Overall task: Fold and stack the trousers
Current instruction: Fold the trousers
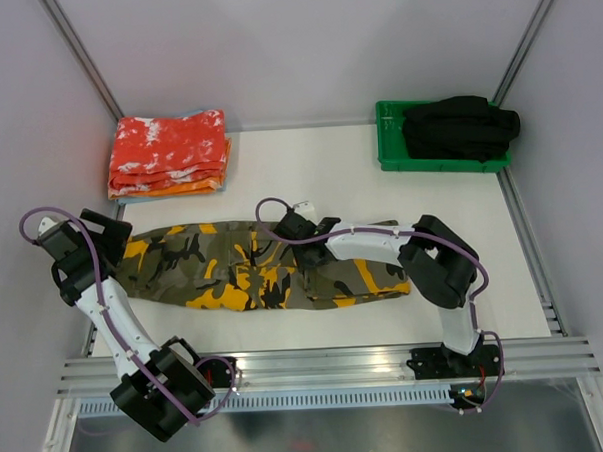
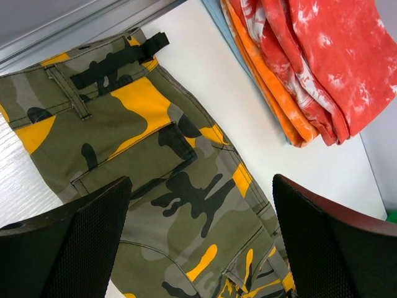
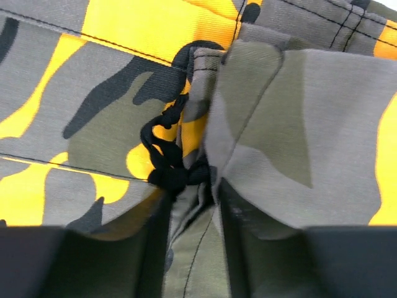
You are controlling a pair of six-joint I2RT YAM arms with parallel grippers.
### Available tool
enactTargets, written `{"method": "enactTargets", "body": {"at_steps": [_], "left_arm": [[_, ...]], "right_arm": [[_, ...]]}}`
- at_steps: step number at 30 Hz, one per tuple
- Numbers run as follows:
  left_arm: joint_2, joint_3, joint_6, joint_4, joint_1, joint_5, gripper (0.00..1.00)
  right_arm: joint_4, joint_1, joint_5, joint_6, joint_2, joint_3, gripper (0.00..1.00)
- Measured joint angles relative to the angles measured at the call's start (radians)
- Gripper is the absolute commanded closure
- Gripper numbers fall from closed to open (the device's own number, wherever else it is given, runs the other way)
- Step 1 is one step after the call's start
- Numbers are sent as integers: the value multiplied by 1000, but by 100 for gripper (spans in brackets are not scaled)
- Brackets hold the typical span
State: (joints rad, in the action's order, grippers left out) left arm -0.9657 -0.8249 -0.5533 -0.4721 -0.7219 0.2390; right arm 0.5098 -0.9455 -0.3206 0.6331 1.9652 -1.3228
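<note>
The camouflage trousers [image 1: 233, 269] lie stretched across the table, waist to the left, with the leg end folded back at the right. My left gripper [image 1: 117, 234] hovers open over the waist end. In the left wrist view its fingers [image 2: 93, 236] stand wide apart above the trousers [image 2: 155, 186], and the left gripper [image 2: 201, 236] holds nothing. My right gripper [image 1: 282, 230] is down on the middle of the garment. In the right wrist view the right gripper [image 3: 192, 248] is closing on a ridge of the trousers [image 3: 279, 124] just below a knotted black cord [image 3: 164, 167].
A stack of red-orange speckled folded cloths [image 1: 168, 152] sits at the back left, also close to the left wrist [image 2: 310, 68]. A green tray [image 1: 389, 157] at the back right holds a plain black garment [image 1: 460, 127]. Walls enclose the table.
</note>
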Motion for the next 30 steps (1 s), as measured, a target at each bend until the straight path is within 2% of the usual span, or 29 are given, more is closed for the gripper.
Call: {"method": "enactTargets", "body": {"at_steps": [2,3,4,7,11,18,20,28,30], "left_arm": [[0,2,0,1,0,0,1],[0,3,0,1,0,0,1],[0,3,0,2,0,0,1],[0,3,0,2,0,0,1],[0,3,0,2,0,0,1],[0,3,-1,2,0,7,1],[0,3,-1,2,0,8,1],[10,3,-1,2,3,8,2],[10,3,-2,2,3,8,2]], "right_arm": [[-2,0,-3,8,0,0,77],[-2,0,-3,6,0,0,77],[-2,-2,-5,8,-1,0,85],[1,-3,-14,7,-8,0,94],[-2,-3,-18,10,-16,9,92],[-3,-3,-21,12,-54,44,70],[-5,-2,-21,17,-57,51,69],[-31,-1,-17,16,-57,69,99],[-35,0,-15,17,-57,72,100]]}}
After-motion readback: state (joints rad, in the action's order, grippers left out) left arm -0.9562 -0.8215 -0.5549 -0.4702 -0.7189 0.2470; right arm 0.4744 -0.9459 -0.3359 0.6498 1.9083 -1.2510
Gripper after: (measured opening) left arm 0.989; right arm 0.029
